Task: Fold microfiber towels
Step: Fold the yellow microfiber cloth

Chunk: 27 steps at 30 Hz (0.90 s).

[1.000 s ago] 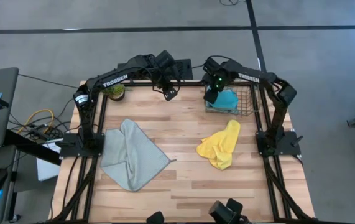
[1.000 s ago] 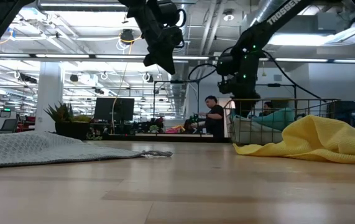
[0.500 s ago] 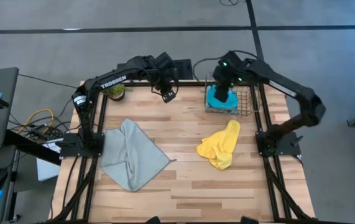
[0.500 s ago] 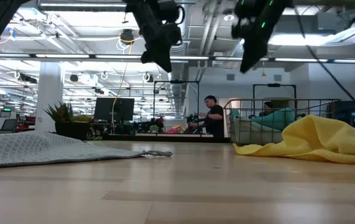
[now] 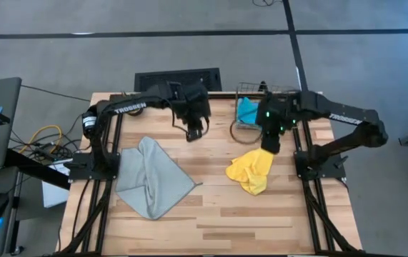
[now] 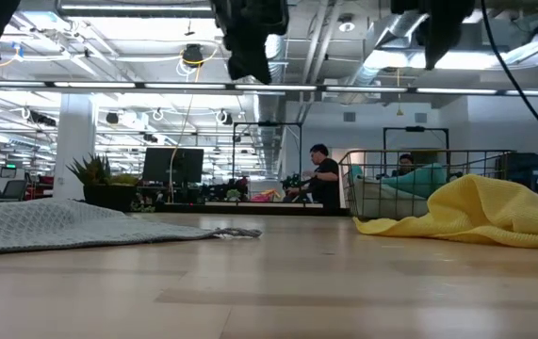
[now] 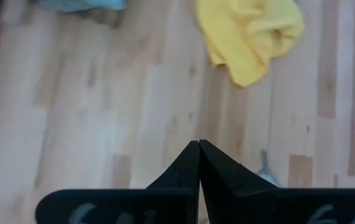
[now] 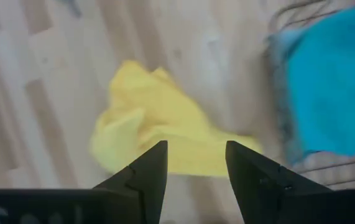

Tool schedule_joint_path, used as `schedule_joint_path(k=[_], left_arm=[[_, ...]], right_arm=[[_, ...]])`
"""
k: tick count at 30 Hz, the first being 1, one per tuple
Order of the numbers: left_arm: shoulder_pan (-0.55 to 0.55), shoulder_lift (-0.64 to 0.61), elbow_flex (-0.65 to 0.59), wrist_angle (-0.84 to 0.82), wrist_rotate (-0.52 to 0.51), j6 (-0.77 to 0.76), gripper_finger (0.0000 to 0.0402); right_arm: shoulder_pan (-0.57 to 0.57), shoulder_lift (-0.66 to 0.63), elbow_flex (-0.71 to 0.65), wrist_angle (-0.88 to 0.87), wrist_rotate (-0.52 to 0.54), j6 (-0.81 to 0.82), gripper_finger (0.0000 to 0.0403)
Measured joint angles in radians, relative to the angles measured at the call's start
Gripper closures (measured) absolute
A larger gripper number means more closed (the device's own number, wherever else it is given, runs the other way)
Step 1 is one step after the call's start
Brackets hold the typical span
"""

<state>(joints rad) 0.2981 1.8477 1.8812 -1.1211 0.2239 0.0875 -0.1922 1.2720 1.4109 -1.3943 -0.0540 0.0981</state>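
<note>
The yellow towel [image 5: 252, 171] lies crumpled on the table's right half, also in the right wrist view [image 8: 152, 134]. My right gripper [image 5: 268, 146] hangs open above its far end, fingers apart and touching nothing [image 8: 196, 155]. A cyan-blue towel [image 5: 247, 111] sits bunched in the wire basket [image 5: 284, 126] at the far right. The grey-green towel [image 5: 150, 178] lies partly folded on the near left. My left gripper [image 5: 196, 131] is shut and holds nothing [image 7: 199, 149], high over the far middle of the table.
A small potted plant [image 6: 108, 184] stands on the table's far left. People sit and stand in the room behind [image 6: 323, 174]. Bare wood lies between the two towels and along the near edge [image 5: 218, 221].
My right gripper has risen from the basket and swung toward the table's near edge, and now stands above the yellow towel's far end, still open. My left gripper has moved toward the near edge, staying shut. The towels have not moved.
</note>
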Motion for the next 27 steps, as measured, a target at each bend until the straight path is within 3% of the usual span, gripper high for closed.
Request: schedule_joint_path(k=[6,10,16,27], left_arm=[[-0.109,0.001,-0.067,0.08,0.0,0.06,0.0401],[-0.166,0.004,-0.097,0.098,0.0,0.043,0.0401],[-0.224,0.003,-0.101,0.14,-0.019,-0.031,0.0401],[-0.254,-0.001,-0.1,0.139,-0.109,-0.188,0.0401]], right_arm=[[0.16,0.013,0.0,0.019,0.0,0.247,0.0217],[0.228,0.044,0.0,0.028,0.0,0.287,0.0217],[0.279,0.128,-0.023,0.055,-0.001,0.198,0.0217],[0.246,0.222,-0.248,0.275,-0.04,0.062,0.0217]])
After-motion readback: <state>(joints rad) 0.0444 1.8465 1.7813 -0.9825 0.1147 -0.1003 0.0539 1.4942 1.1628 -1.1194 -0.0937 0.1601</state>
